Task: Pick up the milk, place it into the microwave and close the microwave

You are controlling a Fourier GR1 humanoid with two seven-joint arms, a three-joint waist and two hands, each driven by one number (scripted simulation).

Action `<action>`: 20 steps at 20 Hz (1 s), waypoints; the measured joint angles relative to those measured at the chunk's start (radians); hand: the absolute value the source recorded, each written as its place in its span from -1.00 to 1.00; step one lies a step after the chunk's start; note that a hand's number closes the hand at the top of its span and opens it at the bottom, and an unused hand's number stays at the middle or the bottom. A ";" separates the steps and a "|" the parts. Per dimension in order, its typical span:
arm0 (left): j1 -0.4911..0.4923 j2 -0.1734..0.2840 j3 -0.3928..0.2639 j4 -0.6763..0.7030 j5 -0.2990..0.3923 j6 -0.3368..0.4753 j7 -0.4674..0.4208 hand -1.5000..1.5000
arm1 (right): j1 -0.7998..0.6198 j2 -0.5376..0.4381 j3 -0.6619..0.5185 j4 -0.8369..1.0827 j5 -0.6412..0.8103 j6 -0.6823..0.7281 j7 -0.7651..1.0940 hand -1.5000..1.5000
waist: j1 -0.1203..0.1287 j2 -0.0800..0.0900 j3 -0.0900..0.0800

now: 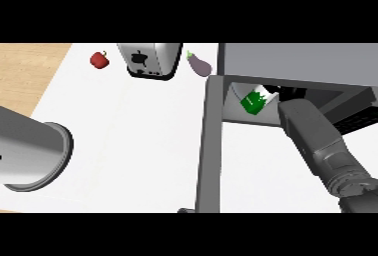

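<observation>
The green and white milk carton (253, 100) stands tilted inside the open microwave (295, 60) at the upper right. My right forearm reaches from the lower right into the opening. Just right of the carton is my right hand (289, 93), of which only a black bit shows past the wrist; whether it holds the carton is hidden. The microwave door (209, 150) stands open, a grey slab running from the opening down toward the front edge. At the left, a big grey cylinder stands on the counter; my left arm is out of the picture.
A silver toaster (151, 59) stands at the back of the white counter (133, 130). A red pepper (100, 60) lies to its left and a purple eggplant (198, 65) to its right, beside the microwave. The counter ends at the left over wood flooring.
</observation>
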 measured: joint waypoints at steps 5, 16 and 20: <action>-0.008 0.001 -0.005 0.000 0.006 0.000 0.013 -1.00 | 0.006 -0.019 0.000 0.024 0.007 -0.017 0.022 1.00 | 0.008 0.004 0.001; -0.026 -0.007 -0.012 0.003 -0.018 0.006 0.007 -1.00 | -0.005 -0.018 0.045 0.048 0.060 -0.038 0.047 -1.00 | 0.024 0.011 0.004; -0.028 -0.007 -0.012 0.003 -0.021 0.006 0.011 -1.00 | -0.014 -0.005 0.053 0.039 0.071 -0.057 0.052 -1.00 | 0.025 0.010 0.004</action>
